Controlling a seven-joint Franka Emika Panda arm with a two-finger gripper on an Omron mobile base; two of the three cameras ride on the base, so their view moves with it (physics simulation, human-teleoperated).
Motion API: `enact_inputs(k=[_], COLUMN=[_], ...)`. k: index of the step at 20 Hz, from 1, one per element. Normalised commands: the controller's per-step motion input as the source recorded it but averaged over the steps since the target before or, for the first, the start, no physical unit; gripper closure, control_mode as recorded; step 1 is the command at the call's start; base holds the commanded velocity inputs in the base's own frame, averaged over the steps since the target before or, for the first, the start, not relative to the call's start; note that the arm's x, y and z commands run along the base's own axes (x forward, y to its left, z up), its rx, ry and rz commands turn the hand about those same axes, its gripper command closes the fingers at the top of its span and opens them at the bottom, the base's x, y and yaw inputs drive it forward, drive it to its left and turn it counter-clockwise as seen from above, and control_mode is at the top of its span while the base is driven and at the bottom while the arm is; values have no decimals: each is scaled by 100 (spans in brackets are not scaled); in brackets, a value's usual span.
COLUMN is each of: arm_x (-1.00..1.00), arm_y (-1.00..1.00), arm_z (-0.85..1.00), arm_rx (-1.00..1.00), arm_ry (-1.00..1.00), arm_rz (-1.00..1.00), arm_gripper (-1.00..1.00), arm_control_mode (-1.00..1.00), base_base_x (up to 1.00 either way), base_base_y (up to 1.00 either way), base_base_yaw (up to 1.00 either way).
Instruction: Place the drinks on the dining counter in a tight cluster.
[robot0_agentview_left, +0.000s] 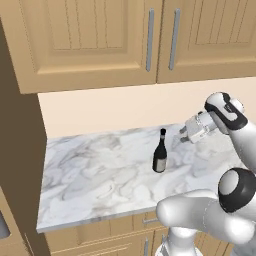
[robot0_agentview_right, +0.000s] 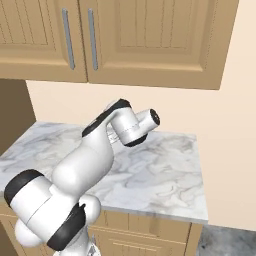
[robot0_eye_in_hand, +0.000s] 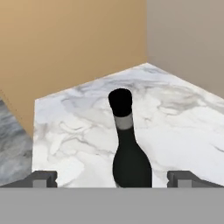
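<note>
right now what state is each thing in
wine bottle: upright on the marble counter, not held
gripper: jaws open, level with the bottle, one fingertip on either side of it in the hand view
cabinet doors: closed

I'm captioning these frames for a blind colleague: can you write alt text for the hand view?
A dark long-necked wine bottle stands upright on a white-grey marble counter, centred just ahead of the open gripper, whose two dark fingertips flank it without touching. Behind the counter, a tan wall meets a greyer one in a corner.
</note>
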Motion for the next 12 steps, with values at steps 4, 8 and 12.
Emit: enact_inputs(k=[4, 8, 12], arm_x=[0, 0, 0], arm_y=[5, 14, 10], arm_z=[-29, -51, -35], arm_rx=[0, 0, 0], arm_ry=[-3, -17, -9], arm_rz=[14, 0, 0], arm_gripper=[-100, -100, -100], arm_control_mode=[-100, -100, -100], base_base_x=[0, 0, 0], base_base_y=[0, 0, 0], base_base_yaw=[0, 0, 0])
